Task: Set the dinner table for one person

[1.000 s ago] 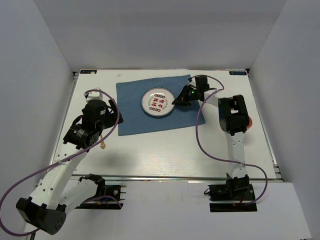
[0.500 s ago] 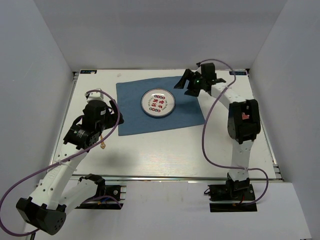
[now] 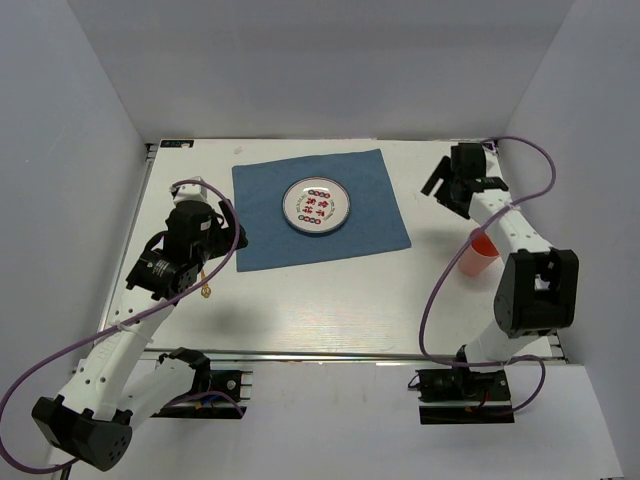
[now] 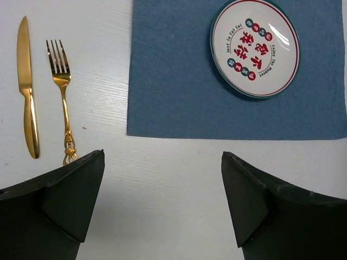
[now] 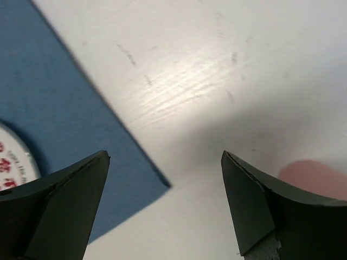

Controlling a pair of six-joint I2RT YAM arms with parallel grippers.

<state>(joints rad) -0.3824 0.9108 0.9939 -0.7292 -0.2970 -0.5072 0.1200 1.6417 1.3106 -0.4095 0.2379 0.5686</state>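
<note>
Right gripper (image 5: pixel 165 155) gapes over dinner table (image 5: pixel 217 81), apparently beside placemat (image 5: pixel 70 124) corner.

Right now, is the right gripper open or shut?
Open: on the right gripper the fingers stand wide apart in its wrist view, nothing held between them.

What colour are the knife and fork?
The knife and fork are both shiny gold; the left wrist view shows them best.

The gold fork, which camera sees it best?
The left wrist view: the fork lies almost whole in view, beside the knife. The top view shows only a gold speck by the left arm; the right wrist view shows none.
</note>
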